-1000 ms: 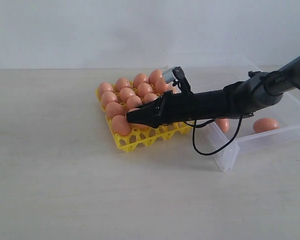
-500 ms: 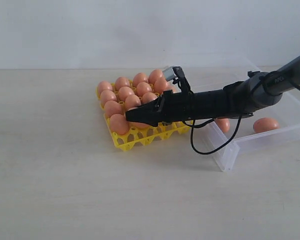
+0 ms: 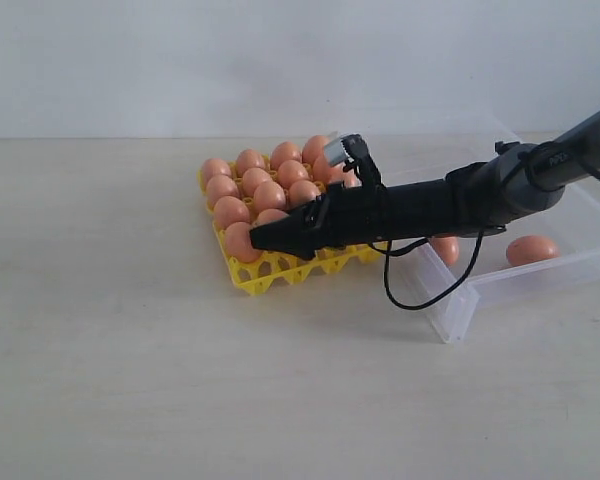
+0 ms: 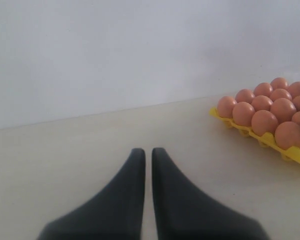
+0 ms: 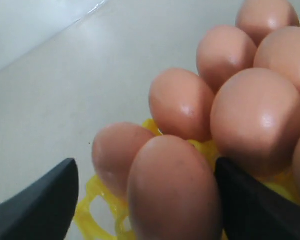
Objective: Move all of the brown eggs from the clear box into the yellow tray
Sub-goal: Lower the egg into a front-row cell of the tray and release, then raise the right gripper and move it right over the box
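Holding my right tool wide astride a brown egg, I'm letting it seat at the yellow tray's near edge.

The bright yellow square plastic egg tray lies flat at nine o'clock of the shallow transparent plastic box, close beside its corner. Smooth orange-brown oval eggs stand upright in close rows in most of its cups. The cups along the tray's five o'clock edge show bare yellow lattice. Two more such eggs lie on the box floor: one by the wall toward four o'clock, the other toward eight o'clock, partly hidden.
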